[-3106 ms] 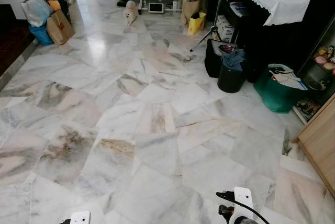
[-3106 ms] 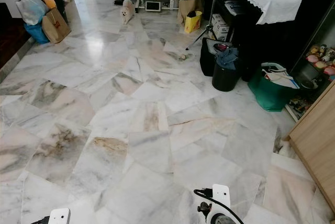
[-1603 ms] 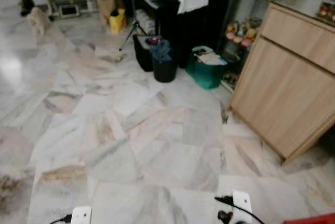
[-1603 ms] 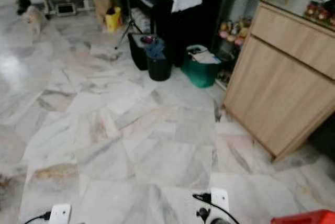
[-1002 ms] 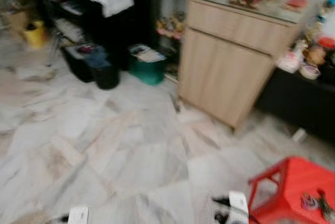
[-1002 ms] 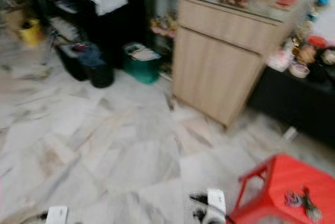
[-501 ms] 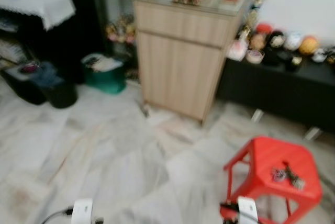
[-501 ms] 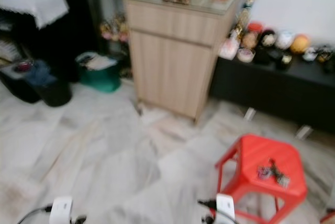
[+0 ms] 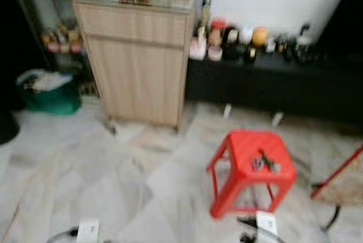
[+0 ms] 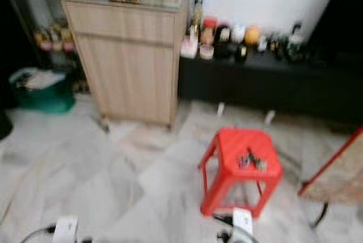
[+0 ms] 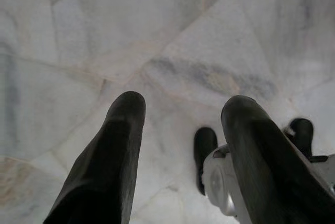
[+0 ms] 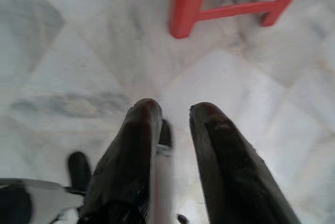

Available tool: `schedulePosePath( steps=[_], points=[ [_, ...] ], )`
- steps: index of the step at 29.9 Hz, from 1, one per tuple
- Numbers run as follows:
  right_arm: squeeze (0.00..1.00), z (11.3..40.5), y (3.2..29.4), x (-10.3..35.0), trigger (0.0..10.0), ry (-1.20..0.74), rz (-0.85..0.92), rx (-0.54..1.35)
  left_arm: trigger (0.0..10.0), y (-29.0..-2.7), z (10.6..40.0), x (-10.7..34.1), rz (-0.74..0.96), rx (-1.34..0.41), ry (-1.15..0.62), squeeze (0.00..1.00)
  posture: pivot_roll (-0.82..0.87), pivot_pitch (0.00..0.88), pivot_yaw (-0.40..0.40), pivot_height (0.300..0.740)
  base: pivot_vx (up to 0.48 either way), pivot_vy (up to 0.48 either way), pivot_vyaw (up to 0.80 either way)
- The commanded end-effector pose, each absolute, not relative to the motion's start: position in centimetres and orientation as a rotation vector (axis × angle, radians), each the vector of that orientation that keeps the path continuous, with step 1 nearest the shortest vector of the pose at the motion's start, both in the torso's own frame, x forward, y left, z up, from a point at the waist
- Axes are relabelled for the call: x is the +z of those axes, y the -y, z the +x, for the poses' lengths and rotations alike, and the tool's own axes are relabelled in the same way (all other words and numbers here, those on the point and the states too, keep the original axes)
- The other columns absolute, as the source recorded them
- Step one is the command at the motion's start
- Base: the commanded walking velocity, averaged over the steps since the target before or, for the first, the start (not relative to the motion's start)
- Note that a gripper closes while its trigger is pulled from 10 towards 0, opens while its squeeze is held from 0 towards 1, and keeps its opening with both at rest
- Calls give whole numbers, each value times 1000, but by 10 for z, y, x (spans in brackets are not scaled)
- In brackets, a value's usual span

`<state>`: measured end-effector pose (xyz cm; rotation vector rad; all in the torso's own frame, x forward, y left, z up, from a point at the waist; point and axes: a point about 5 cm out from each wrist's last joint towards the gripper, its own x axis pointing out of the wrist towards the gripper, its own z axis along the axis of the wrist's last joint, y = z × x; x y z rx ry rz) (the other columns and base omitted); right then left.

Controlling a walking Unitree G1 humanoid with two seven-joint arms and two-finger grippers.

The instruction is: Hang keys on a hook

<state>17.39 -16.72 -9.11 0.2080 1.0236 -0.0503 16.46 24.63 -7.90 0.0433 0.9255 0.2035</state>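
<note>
Above the marble floor (image 11: 172, 41), the left end effector (image 11: 180, 106) hangs with its 2 black fingers spread and empty. Beside a red leg, the right end effector (image 12: 175, 110) points down, fingers parted by a narrow gap, holding nothing. Ahead of it stands the red stool (image 9: 252, 172), and on its seat lie the keys (image 9: 264, 162), a small dark blurred bunch, well apart from both end effectors. Behind are a wooden cabinet (image 9: 139, 64), a low black shelf (image 9: 272, 87) with ornaments, and a green bag (image 9: 48, 95).

Red stool (image 9: 251, 169) stands on marble floor (image 9: 85, 169). Wooden cabinet (image 9: 136, 67) beside black bench (image 9: 272, 87). Green bag (image 9: 48, 92) near cabinet.
</note>
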Motion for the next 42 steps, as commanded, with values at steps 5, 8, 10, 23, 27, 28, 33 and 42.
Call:
schedulePosePath(
  steps=[5, 8, 10, 23, 27, 28, 33, 42],
  points=[
    [1000, 177, 173, -89, 10000, -1004, 211, -75, 10000, -247, 161, -81, 54, 201, -946, 0, 47, 0, -23, 740, 0, 0, 0],
    [1000, 176, 175, -90, 10000, -1008, 197, -89, 10000, -247, 161, -81, 55, 199, -948, 0, 47, 0, -25, 740, 0, 0, 0],
    [0, 175, 174, -90, 10000, -1015, 190, -82, 10000, -246, 160, -81, 53, 198, -949, 0, 50, 0, -28, 740, 0, 0, 0],
    [0, 175, 175, -90, 10000, -1018, 186, -72, 10000, -245, 156, -83, 44, 199, -955, 0, 52, 0, -36, 740, 0, 0, 0],
    [0, 175, 175, -90, 10000, -1021, 181, -67, 10000, -243, 156, -83, 42, 198, -955, 0, 53, 0, -40, 740, 0, -275, 0],
    [0, 175, 175, -90, 10000, -1021, 180, -66, 10000, -243, 156, -83, 42, 198, -954, 0, 53, 0, -40, 740, 0, -307, 0],
    [0, 174, 174, -91, 10000, -1020, 191, -78, 10000, -244, 155, -84, 42, 200, -958, 0, 55, 0, -39, 740, 0, -330, 0],
    [0, 173, 172, -91, 10000, -1007, 210, -88, 10000, -246, 151, -85, 48, 200, -965, 0, 44, 0, -24, 740, 0, -337, 0]
  ],
)
